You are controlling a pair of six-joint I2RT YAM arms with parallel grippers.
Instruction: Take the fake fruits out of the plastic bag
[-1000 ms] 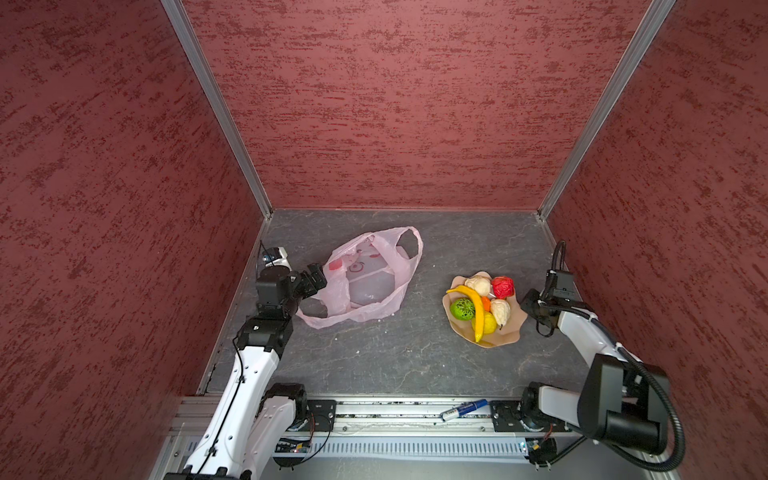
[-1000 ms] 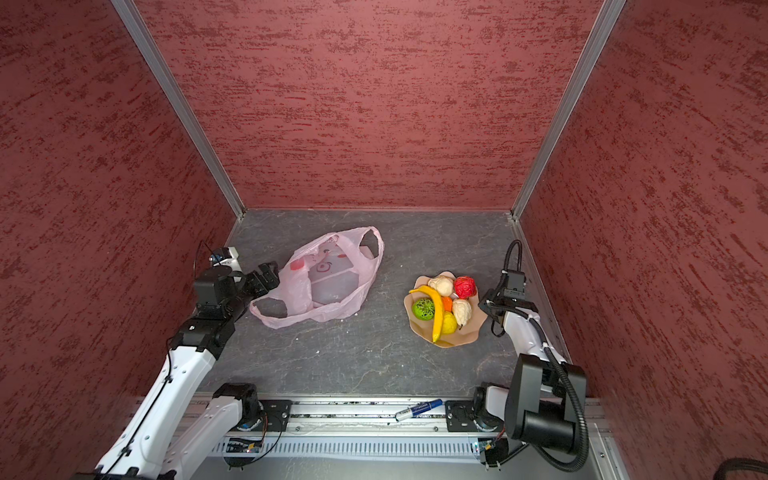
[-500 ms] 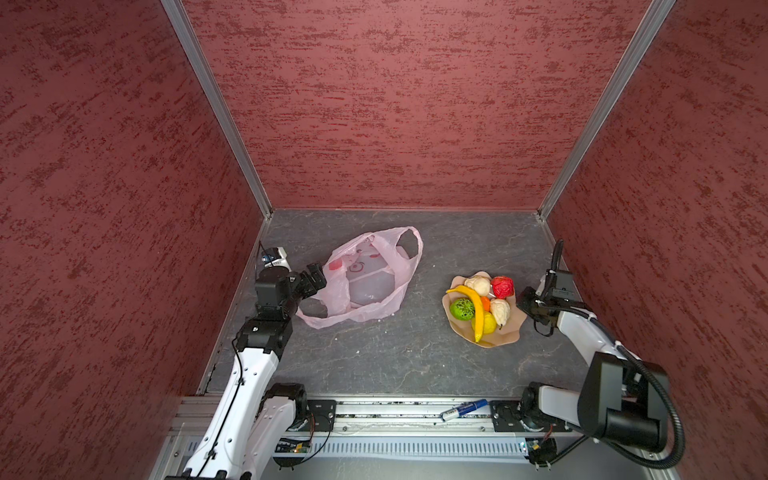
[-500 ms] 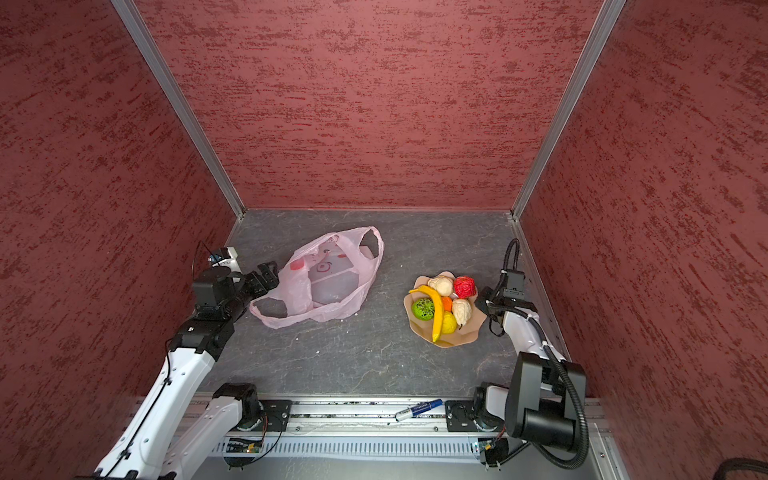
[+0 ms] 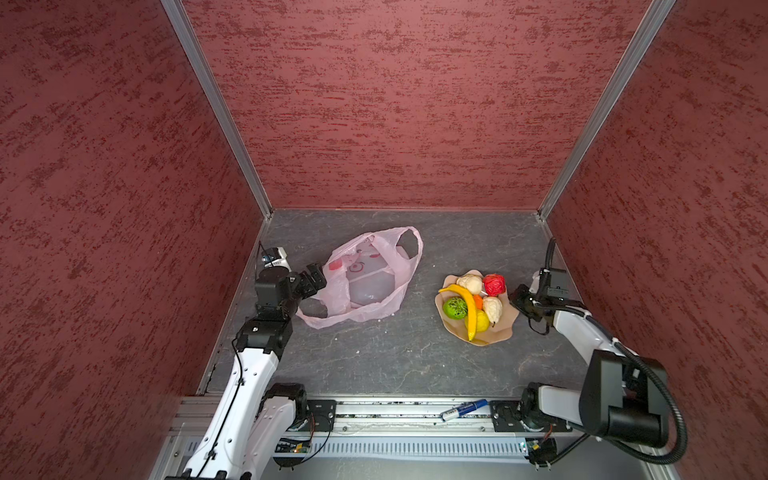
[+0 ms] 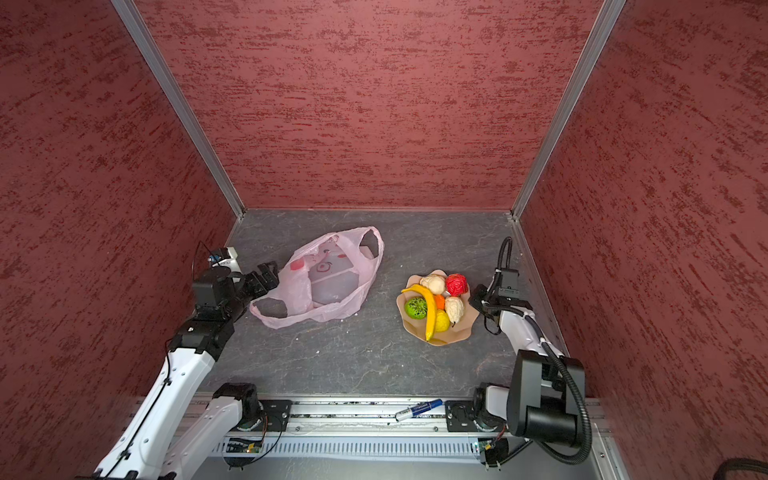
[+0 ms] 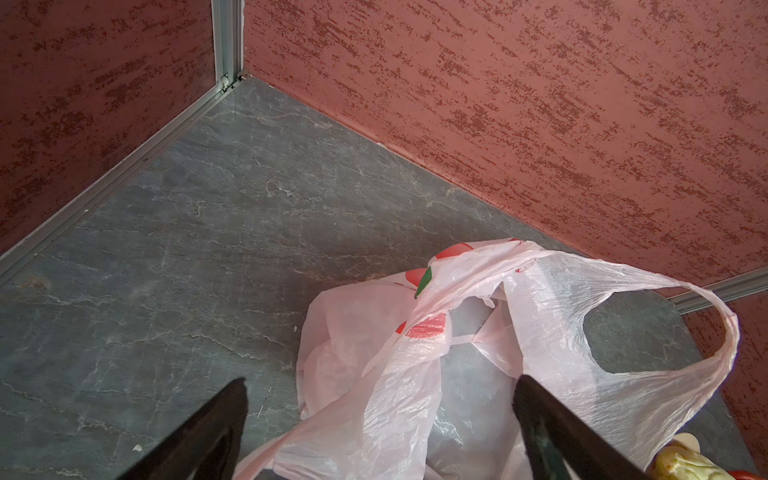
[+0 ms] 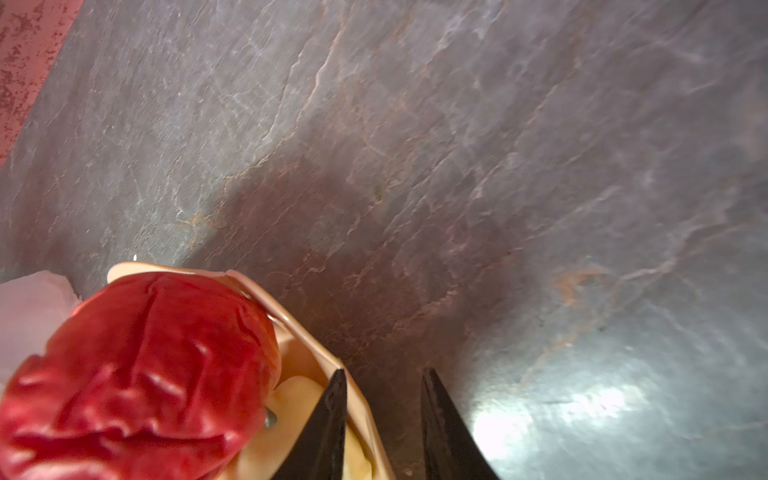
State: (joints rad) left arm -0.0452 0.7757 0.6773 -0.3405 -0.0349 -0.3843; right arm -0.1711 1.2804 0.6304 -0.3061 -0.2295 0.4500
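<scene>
Fruits (image 5: 473,305), all toys, lay piled in a peach petal-edged bowl (image 5: 500,329) on the grey stone-patterned desk (image 5: 415,357): a yellow curved banana (image 5: 466,307), a yellow lemon (image 5: 482,321), a green textured ball (image 5: 454,308), a red wrinkled ball (image 5: 494,284), a small orange piece (image 5: 478,300) and two cream-white lumps (image 5: 470,283). The thin, translucent pale pink plastic bag (image 6: 328,286) lay slack well apart from the bowl, on the left arm's side. The left jaws gaped wide at the bag's edge farthest from the bowl, plastic lying loose below them. The right jaws were narrowly parted astride the bowl's rim beside the red ball, a gap showing.
</scene>
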